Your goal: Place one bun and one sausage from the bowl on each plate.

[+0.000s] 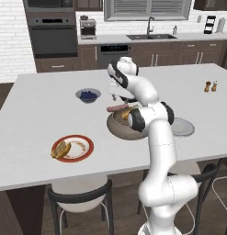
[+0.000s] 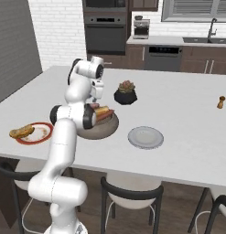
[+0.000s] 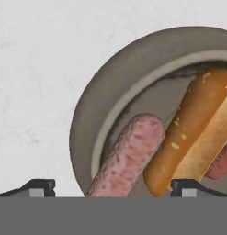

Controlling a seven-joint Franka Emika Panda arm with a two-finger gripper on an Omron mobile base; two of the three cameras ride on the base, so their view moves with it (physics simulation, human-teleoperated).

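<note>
The grey-brown bowl (image 1: pixel 119 129) (image 2: pixel 106 130) (image 3: pixel 97 114) sits mid-counter. A pinkish sausage (image 1: pixel 115 108) (image 3: pixel 127 156) leans on its rim beside a golden bun (image 1: pixel 127 112) (image 2: pixel 103 112) (image 3: pixel 196 126). Part of another sausage (image 3: pixel 220 167) shows behind the bun. My gripper (image 1: pixel 115 96) (image 2: pixel 95 98) (image 3: pixel 114 188) hovers open just above the bowl, its tips either side of the near sausage's end. The red-rimmed plate (image 1: pixel 83 148) (image 2: pixel 40 134) holds one bun (image 1: pixel 61 149) (image 2: pixel 21 132). Right of the bowl, the pale grey plate (image 1: pixel 183 127) (image 2: pixel 145 137) is bare.
A small bowl of blue berries (image 1: pixel 88 95) stands behind the big bowl to the left. A black plant pot (image 2: pixel 126 93) is to its right. Salt and pepper shakers (image 1: pixel 210 86) (image 2: pixel 221 101) stand far right. Chairs (image 1: pixel 80 197) line the front edge.
</note>
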